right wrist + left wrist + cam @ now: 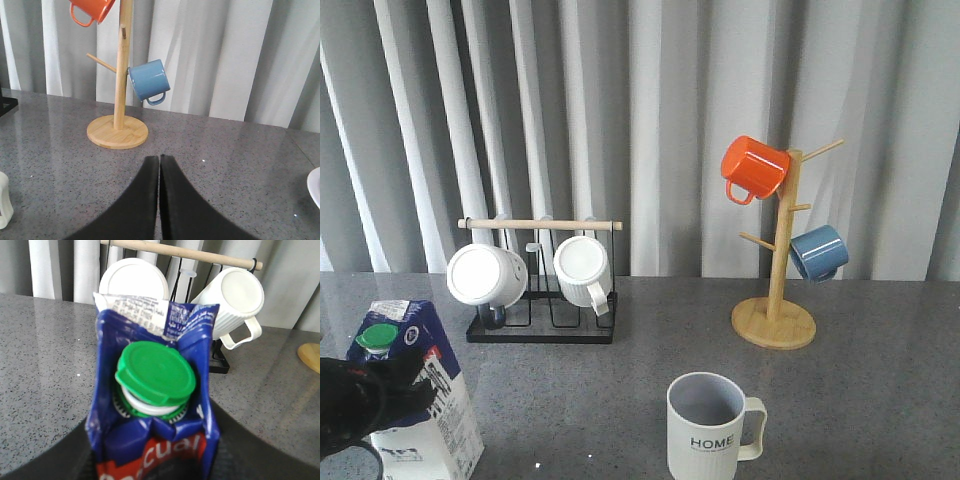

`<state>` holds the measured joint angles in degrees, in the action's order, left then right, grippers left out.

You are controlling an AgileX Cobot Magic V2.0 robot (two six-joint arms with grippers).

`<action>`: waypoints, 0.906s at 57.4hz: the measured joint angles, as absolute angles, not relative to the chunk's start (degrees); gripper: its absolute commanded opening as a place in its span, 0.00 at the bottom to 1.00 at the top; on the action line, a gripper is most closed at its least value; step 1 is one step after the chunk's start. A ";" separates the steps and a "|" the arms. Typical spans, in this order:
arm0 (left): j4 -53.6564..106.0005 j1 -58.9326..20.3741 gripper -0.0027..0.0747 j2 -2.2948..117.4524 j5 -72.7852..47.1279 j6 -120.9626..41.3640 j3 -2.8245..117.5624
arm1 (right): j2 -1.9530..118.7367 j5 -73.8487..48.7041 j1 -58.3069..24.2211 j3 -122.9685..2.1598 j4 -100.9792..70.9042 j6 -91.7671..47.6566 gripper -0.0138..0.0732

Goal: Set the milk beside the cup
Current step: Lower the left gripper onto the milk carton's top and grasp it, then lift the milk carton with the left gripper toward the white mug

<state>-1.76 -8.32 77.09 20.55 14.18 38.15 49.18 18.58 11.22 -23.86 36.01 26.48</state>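
Observation:
The milk (425,395) is a blue-and-white carton with a green cap, standing tilted at the front left of the grey table. My left gripper (365,400) is shut on the milk from the near side. In the left wrist view the milk (155,372) fills the gap between the dark fingers (45,467). The cup (708,428), a cream ribbed mug lettered "HOME", stands at the front centre, well to the right of the milk. My right gripper (159,159) is shut and empty above bare table; it does not show in the front view.
A black rack (542,332) with a wooden bar holds two white mugs (485,275) behind the milk. A wooden mug tree (775,322) at the back right carries an orange mug (752,167) and a blue mug (818,252). Grey curtains hang behind.

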 measured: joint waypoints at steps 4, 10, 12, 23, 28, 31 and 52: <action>-1.72 -8.32 0.14 77.09 20.92 14.25 38.15 | 49.18 18.58 11.22 -23.86 36.01 26.48 0.15; -0.99 -8.32 0.14 76.81 21.86 15.20 38.15 | 49.18 18.58 11.22 -23.86 36.01 26.48 0.15; -0.44 -8.32 0.14 76.38 21.86 15.77 38.15 | 49.18 18.58 11.22 -23.86 36.01 26.48 0.15; 10.84 -11.35 0.14 71.23 22.58 9.31 38.48 | 49.18 18.58 11.22 -23.86 36.01 26.48 0.15; 25.92 -14.70 0.14 69.72 23.42 -4.87 39.92 | 49.18 18.58 11.22 -23.86 36.01 26.48 0.15; 37.81 -17.28 0.14 69.60 24.76 -16.79 41.28 | 49.18 18.58 11.22 -23.86 36.01 26.48 0.15; 75.90 -38.90 0.14 77.32 40.73 -55.93 54.26 | 49.18 18.58 11.22 -23.86 36.01 26.48 0.15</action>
